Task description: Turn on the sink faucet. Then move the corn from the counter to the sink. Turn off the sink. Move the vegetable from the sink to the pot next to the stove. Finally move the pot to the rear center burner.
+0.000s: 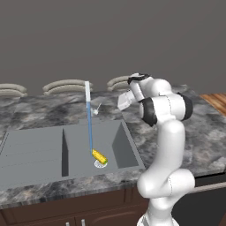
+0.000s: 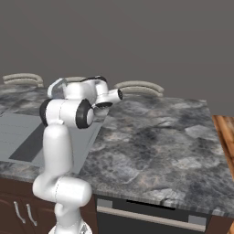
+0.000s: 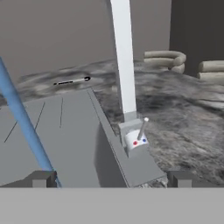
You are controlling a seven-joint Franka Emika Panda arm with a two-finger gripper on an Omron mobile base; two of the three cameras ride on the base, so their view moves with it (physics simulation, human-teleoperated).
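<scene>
The sink faucet (image 1: pixel 87 94) stands upright behind the sink (image 1: pixel 39 152), and a blue stream of water (image 1: pixel 90 132) falls from its spout into the right basin. The corn (image 1: pixel 99 156), yellow with a green end, lies on the drain ring at the foot of the stream. In the hand view the spout (image 3: pixel 124 65) rises straight ahead, with its thin lever (image 3: pixel 142 128) tilted up over a base marked with red and blue dots. My gripper (image 3: pixel 111 180) is open, a little short of the lever, with nothing between its fingertips (image 3: pixel 42 179). The arm (image 1: pixel 164 110) reaches over the marbled counter (image 2: pixel 155 141).
Beige curved chair backs (image 1: pixel 65 85) line the far side of the counter. Dark wooden cabinets (image 1: pixel 66 212) sit under the sink. An appliance front with a silver handle bar (image 2: pixel 151 215) is set under the counter to the right. Wooden floor (image 2: pixel 226 137) lies beyond the counter's right end.
</scene>
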